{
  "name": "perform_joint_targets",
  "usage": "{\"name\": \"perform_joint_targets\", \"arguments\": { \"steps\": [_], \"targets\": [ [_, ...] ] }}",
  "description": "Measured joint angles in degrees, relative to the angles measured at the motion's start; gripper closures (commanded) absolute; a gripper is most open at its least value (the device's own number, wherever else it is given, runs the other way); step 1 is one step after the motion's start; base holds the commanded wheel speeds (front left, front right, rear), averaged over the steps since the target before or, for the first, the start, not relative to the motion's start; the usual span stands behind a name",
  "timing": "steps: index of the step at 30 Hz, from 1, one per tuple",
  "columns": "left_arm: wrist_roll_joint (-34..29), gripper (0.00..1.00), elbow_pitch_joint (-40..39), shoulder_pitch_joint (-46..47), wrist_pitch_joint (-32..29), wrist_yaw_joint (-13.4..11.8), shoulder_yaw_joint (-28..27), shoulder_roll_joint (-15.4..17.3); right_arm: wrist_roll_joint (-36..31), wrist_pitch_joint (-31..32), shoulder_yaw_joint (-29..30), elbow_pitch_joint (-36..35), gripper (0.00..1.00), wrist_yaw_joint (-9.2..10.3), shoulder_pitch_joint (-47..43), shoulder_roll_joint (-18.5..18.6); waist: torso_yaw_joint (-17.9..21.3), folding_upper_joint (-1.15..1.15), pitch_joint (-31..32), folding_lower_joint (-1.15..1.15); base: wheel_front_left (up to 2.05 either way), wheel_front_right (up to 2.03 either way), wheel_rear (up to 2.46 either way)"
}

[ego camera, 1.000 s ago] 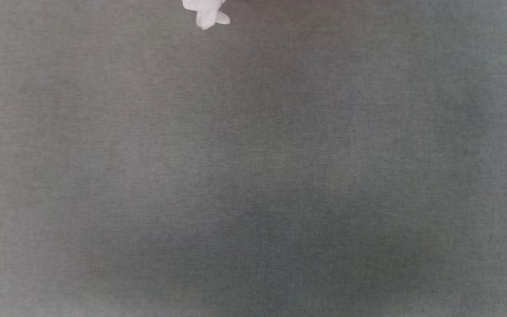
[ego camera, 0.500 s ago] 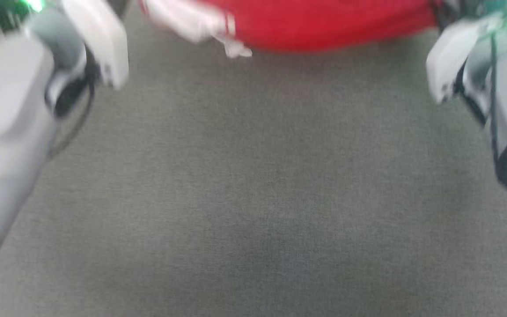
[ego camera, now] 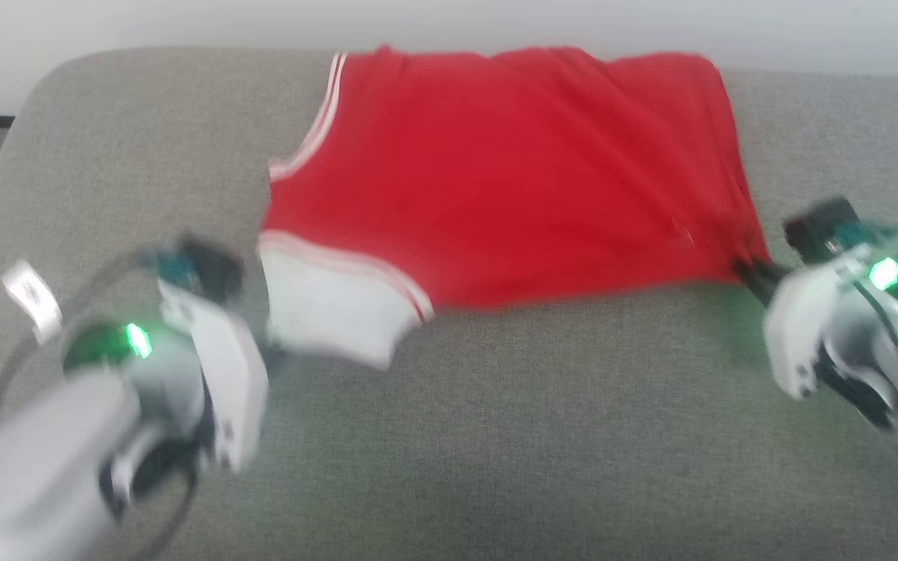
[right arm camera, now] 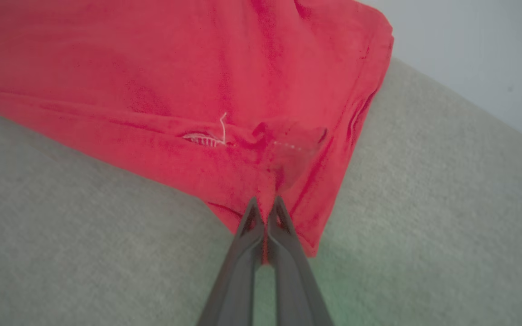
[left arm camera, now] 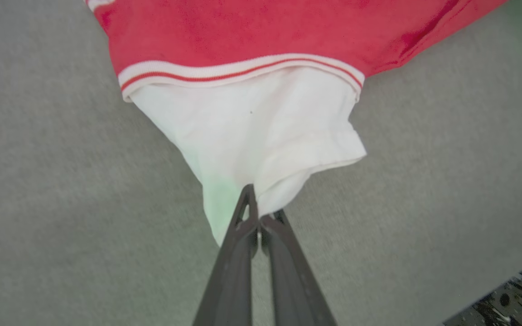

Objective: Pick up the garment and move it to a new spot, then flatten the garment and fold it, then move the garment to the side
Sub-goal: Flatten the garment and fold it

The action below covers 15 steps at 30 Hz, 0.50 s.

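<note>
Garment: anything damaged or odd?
Yes. A loose white thread with frayed stitching sticks out of a seam of the garment, close to where the right gripper pinches it, jaws shut. Otherwise just bunched folds.

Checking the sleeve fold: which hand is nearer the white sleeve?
Left. The left hand pinches the white sleeve itself; the right hand pinches the garment at its opposite red corner.

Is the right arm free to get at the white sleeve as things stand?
Probably not: the right gripper is shut on the shirt's red corner, and the left gripper holds the sleeve.
</note>
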State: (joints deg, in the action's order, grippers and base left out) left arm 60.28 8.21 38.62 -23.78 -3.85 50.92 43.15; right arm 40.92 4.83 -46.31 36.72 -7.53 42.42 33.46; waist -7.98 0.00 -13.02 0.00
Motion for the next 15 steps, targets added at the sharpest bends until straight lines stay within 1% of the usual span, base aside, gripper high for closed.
{"name": "perform_joint_targets", "arguments": {
  "steps": [2,6,11,15],
  "targets": [
    [1.25,1.00,-4.86,-4.25,-0.63,-2.91,0.27,1.71,2.80,1.09,-0.36,-3.56,1.00,0.00,-2.98,2.82,0.04,0.00,0.51,0.00,0.00,0.00,0.00],
    [3.67,1.00,-12.65,-11.05,-1.43,-8.26,0.65,5.21,6.81,2.89,-0.68,-9.61,1.00,0.00,-8.35,6.91,0.01,0.00,1.28,0.00,0.00,0.00,0.00],
    [5.88,1.00,-19.78,-17.46,-1.94,-13.59,0.90,8.89,9.50,4.38,-0.74,-16.52,1.00,0.00,-14.51,11.26,-0.04,0.00,1.64,0.00,0.00,0.00,0.00],
    [7.89,1.00,-23.75,-21.40,-3.05,-16.94,1.42,10.87,10.87,5.42,-0.83,-21.97,1.00,0.01,-19.36,14.41,0.05,0.00,1.75,0.00,0.00,0.00,0.00]
  ]
}}
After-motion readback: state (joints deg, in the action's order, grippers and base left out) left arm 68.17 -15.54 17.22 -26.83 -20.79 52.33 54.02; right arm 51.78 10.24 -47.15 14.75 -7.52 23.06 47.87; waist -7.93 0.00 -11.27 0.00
